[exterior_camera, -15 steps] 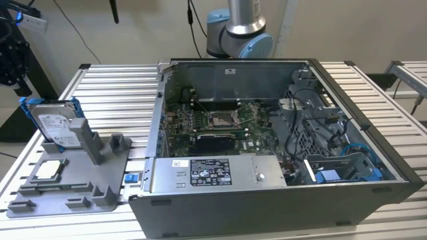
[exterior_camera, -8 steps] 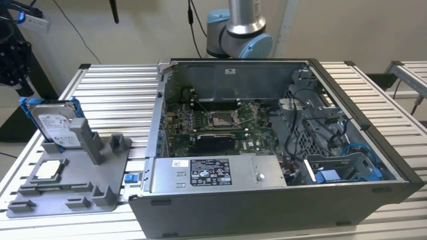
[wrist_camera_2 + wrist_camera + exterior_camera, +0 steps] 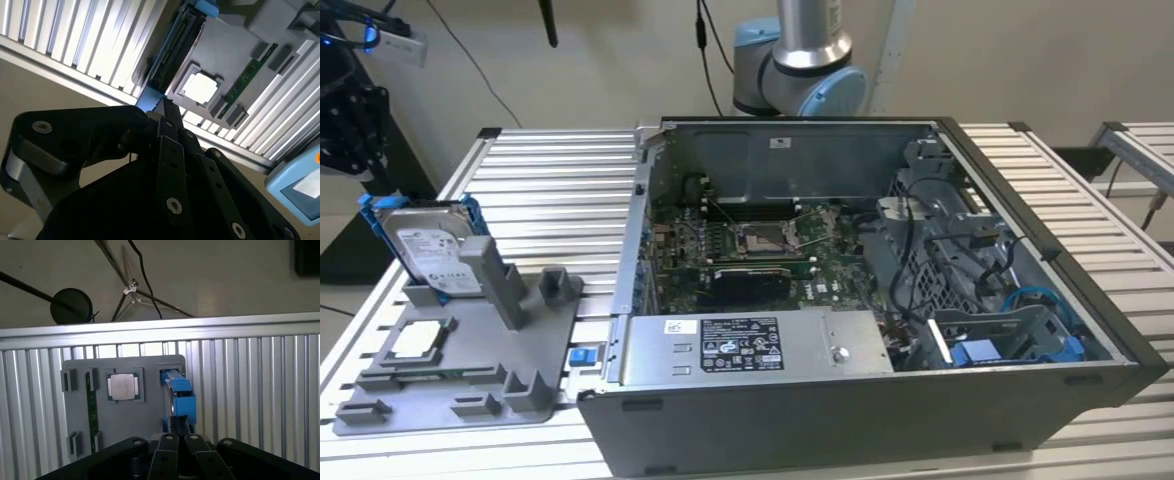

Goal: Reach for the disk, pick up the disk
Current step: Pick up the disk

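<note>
Slatted aluminium table [image 3: 534, 190] in the exterior view, carrying an open computer case [image 3: 854, 420] and, toward the exterior view's left, a grey holder [image 3: 480, 365]; the disk [image 3: 434, 250] stands on edge in its slot, with the processor chip [image 3: 416, 340] flat just beside it. Second wrist view: the hand [image 3: 162, 107] hangs near the disk's blue-framed end, its fingers pressed together. First wrist view: the disk [image 3: 181, 390] presents only a narrow edge, so an off-line descent would likely strike the bracket and tip or jam it
</note>
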Controlling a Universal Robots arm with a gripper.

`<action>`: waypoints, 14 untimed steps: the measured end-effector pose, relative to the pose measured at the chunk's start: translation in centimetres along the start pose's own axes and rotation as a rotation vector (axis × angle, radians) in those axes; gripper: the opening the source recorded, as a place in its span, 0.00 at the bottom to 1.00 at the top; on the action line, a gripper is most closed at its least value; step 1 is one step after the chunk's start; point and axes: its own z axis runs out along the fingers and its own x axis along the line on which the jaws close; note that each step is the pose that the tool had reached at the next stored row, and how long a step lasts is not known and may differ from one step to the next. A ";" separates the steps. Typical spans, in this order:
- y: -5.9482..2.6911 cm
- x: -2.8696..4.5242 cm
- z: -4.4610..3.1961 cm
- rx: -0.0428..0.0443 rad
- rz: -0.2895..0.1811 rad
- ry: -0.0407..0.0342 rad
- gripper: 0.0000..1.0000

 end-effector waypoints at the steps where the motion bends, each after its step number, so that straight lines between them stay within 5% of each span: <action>1: 0.00 0.00 0.00 0.0001 0.000 0.0000 0.00; 3: 0.00 0.00 0.00 0.0000 0.000 0.0001 0.00; 4: 0.00 0.00 0.01 0.0001 0.000 0.0000 1.00; 14: -0.01 -0.01 0.75 0.0001 -0.004 0.0000 1.00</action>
